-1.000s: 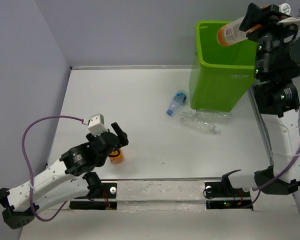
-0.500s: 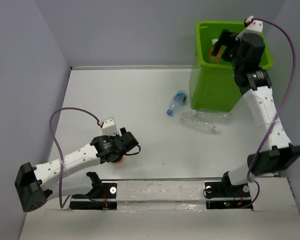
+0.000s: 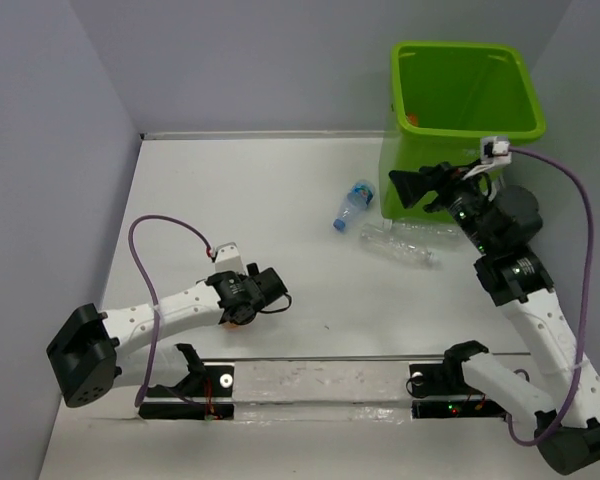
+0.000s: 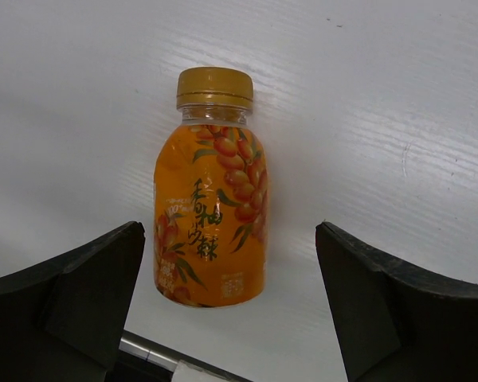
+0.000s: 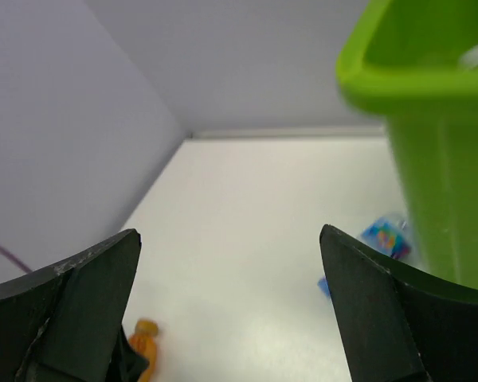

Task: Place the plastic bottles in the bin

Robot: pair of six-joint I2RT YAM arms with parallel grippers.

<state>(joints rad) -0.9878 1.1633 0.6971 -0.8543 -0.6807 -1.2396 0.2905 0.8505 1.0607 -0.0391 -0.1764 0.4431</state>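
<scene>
Since a second ago the right hand has left the mouth of the bin, where it carried an orange bottle above the rim. It now hangs lower, in front of the bin's near wall, and its fingers are spread wide with nothing between them. The left arm has also stretched out flatter along the near part of the worktop, lowering its hand. In the right wrist view the two dark fingers frame mostly bare white surface, with the lime-green bin rising at the right edge and something pale showing just inside its rim. The left hand sits low over the orange bottle. Its fingers are also wide apart and stand on either side of the bottle without touching it. That bottle lies on its side on the worktop, with its gold cap pointing away from the wrist camera and its printed label facing up. From above it is almost wholly hidden under the hand. The right wrist camera catches it as a small orange shape at the lower left. Three more bottles lie on the worktop near the bin's foot. A small blue-labelled bottle is just beside the bin's left wall, with its cap pointing toward the near left. Two clear bottles lie on their sides close together in front of the bin, beneath the right hand.
</scene>
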